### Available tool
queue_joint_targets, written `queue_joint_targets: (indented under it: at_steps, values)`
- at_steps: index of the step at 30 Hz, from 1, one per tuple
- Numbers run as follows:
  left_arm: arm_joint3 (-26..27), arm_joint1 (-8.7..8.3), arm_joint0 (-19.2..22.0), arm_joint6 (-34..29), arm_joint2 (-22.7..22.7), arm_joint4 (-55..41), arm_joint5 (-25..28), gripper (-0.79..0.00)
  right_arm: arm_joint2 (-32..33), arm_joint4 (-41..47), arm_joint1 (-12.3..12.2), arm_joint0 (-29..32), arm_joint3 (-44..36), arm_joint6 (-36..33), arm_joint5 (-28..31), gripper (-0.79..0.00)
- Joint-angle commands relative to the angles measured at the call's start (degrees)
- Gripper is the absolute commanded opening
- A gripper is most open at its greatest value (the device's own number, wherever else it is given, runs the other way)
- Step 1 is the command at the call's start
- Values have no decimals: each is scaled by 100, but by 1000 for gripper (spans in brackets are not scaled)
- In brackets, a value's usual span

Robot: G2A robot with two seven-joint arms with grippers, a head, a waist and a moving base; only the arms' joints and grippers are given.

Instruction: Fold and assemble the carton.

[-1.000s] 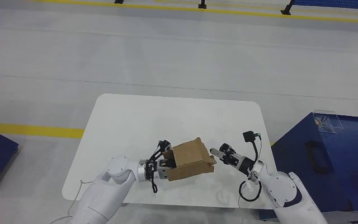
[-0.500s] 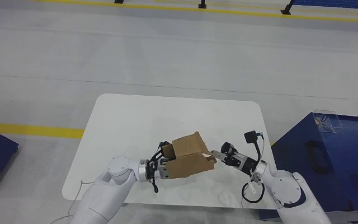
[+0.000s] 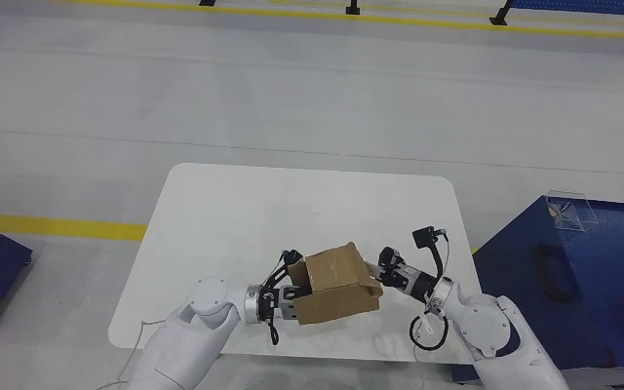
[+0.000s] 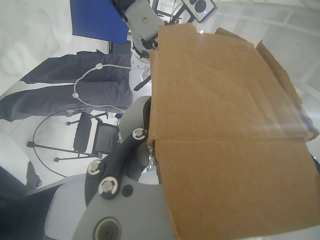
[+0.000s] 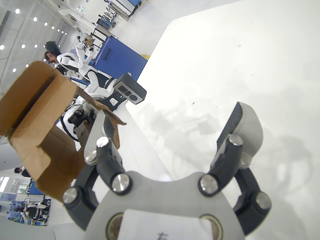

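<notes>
Mid-fold, I judge: the carton (image 3: 336, 283) is up as a box over the near part of the bench (image 3: 292, 205), tilted, with the end flaps on my right side not yet shut. My left gripper (image 3: 289, 289) is clamped on the carton's left wall and carries it (in the left wrist view one finger sits beside the cardboard, the other is hidden behind the panel). My right gripper (image 5: 172, 116) is spread wide and holds nothing. One finger pad (image 5: 107, 126) touches the edge of a loose flap (image 5: 110, 111), and the other finger is over bare bench. Next move, my call: press that flap in toward the box end while the left gripper holds steady. The flap could slip off the pad.
</notes>
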State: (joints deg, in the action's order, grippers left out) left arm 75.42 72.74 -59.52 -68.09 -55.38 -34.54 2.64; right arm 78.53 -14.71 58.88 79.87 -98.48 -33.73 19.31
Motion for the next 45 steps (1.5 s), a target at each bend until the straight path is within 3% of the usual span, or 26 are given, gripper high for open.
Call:
queue_joint_targets:
  at_steps: [1, 12, 26, 35, 45]
  values:
    - [69, -15, -52, -16, -6, 75, 64, -785, -30, -6, 5, -5, -21, 9, -31, 0]
    - [264, -60, -174, 30, 19, 285, -43, -785, -215, -149, 28, 24, -137, 21, -85, 0]
    - [55, -64, -63, 99, -1, 41, -443, -785, 602, 391, -69, 490, -543, -62, 182, 0]
    - [82, -62, -30, 230, 85, 206, -468, -785, 27, 7, -16, 256, -393, -189, -81, 0]
    - [-16, -61, 6, 274, 90, 147, -488, -785, -240, 95, 28, 12, -99, -180, 12, 0]
